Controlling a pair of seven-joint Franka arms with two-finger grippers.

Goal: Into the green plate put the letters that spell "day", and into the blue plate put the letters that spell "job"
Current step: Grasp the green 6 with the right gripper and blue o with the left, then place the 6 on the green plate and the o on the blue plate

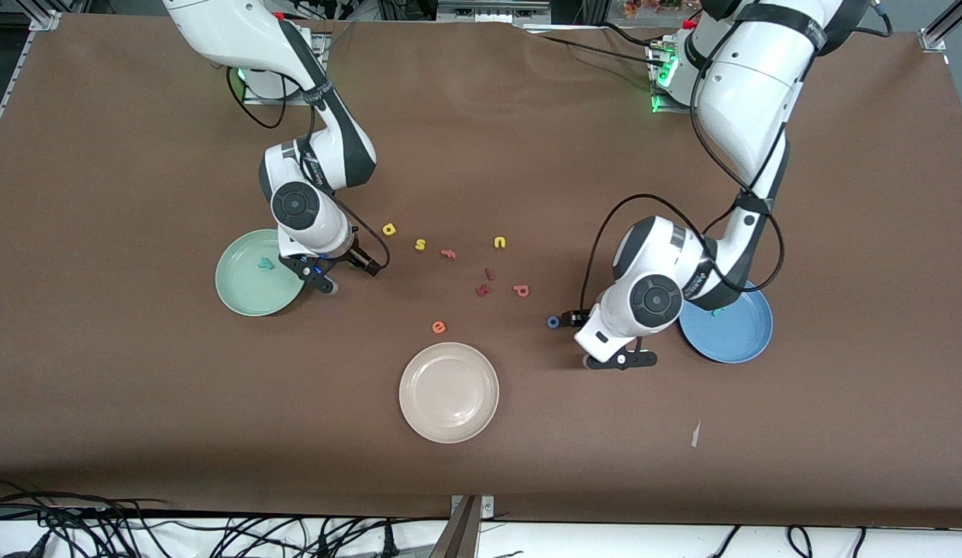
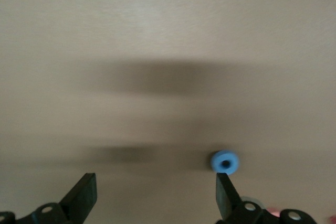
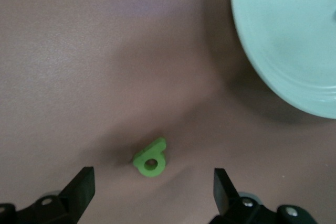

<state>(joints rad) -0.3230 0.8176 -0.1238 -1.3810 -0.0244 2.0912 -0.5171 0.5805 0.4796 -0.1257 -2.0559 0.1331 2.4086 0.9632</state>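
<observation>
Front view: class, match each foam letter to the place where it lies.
1. teal foam letter "y"
2. teal hooked foam letter "j"
3. orange foam letter "e"
4. blue foam ring "o"

A. in the round sky-blue plate
B. on the brown table, close to the round cream-white plate
C. in the round pale mint-green plate
D. on the table, between the orange letter and the sky-blue plate

Pairs: 1-C, 2-A, 3-B, 4-D

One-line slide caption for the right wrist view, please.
Right claw open over the table, green "d" between its fingers, green plate beside.
</observation>
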